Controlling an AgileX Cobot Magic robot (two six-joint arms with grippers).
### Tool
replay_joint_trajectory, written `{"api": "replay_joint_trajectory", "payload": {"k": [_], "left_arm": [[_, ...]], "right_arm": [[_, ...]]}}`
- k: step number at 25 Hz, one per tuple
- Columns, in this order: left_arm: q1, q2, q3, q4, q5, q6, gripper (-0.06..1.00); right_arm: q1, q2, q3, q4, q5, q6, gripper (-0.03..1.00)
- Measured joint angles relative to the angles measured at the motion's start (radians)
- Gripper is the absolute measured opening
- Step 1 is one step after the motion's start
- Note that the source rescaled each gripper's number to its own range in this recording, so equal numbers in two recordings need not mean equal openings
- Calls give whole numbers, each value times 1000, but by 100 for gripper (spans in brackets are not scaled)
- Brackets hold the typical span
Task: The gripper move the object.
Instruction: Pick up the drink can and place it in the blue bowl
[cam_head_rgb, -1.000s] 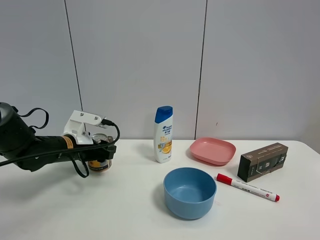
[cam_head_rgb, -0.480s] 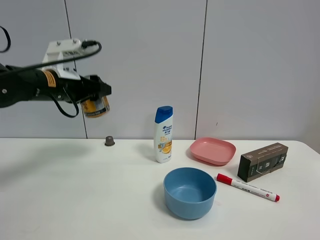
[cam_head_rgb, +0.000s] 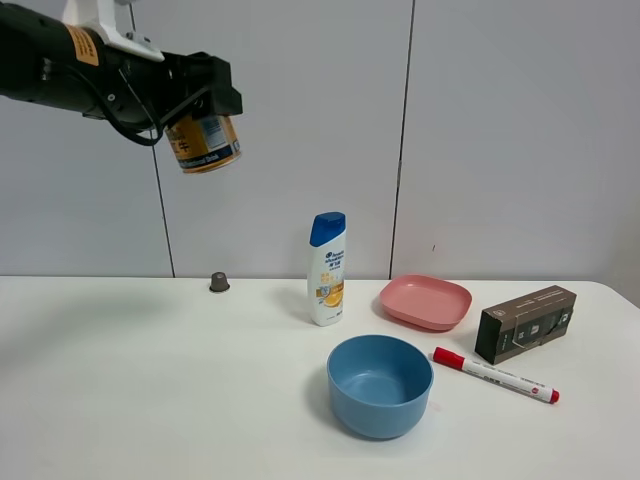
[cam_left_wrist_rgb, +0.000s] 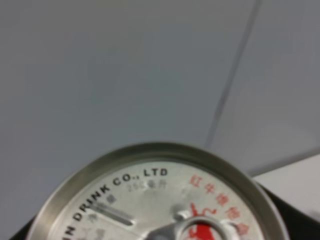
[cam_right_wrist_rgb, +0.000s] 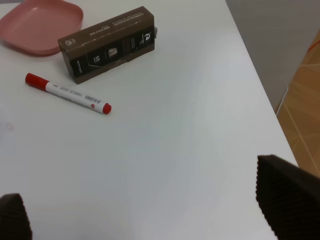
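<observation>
We see the black-fingered left gripper (cam_head_rgb: 207, 92), on a thick black arm with a white bracket, raised high over the left part of the white table (cam_head_rgb: 150, 400), in front of the grey wall panels. It is pinching the small gold-yellow drink can (cam_head_rgb: 205, 143) with red markings by its upper end. The drink can hangs tilted below the fingers, well clear of the table. In the left wrist view its silver pull-tab top (cam_left_wrist_rgb: 160, 200) fills the lower part of the picture, with grey wall behind.

On the table a tiny dark capsule (cam_head_rgb: 218, 283) stands near the wall. To its right stands a white shampoo bottle with a blue cap (cam_head_rgb: 327, 268), upright. Beside that lies a shallow pink plate (cam_head_rgb: 425, 300). A round blue bowl (cam_head_rgb: 380, 385) sits in front of both. Further right lies a brown rectangular box (cam_head_rgb: 526, 322), and a red-capped white marker (cam_head_rgb: 495, 375) lies just in front of it.

In the right wrist view the right gripper (cam_right_wrist_rgb: 150, 210) hangs over the table's right end. Its dark fingers (cam_right_wrist_rgb: 287, 200) are spread wide, with bare table between them.
</observation>
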Motion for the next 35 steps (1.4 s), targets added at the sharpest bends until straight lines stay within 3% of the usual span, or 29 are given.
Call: {"api": "replay_joint_trajectory", "payload": {"k": [7, 10, 15, 26, 35], "left_arm": [[-216, -18, 0, -188, 22, 196, 2], [-287, -18, 0, -209, 29, 280, 2], [-365, 7, 0, -214, 27, 313, 2], [-387, 275, 0, -202, -155, 316, 2], [-387, 465, 0, -200, -169, 319, 2]], "right_arm": [[0, 0, 0, 0, 0, 0, 100], [0, 0, 0, 0, 0, 0, 100], [0, 0, 0, 0, 0, 0, 100], [0, 0, 0, 0, 0, 0, 100], [0, 0, 0, 0, 0, 0, 100]]}}
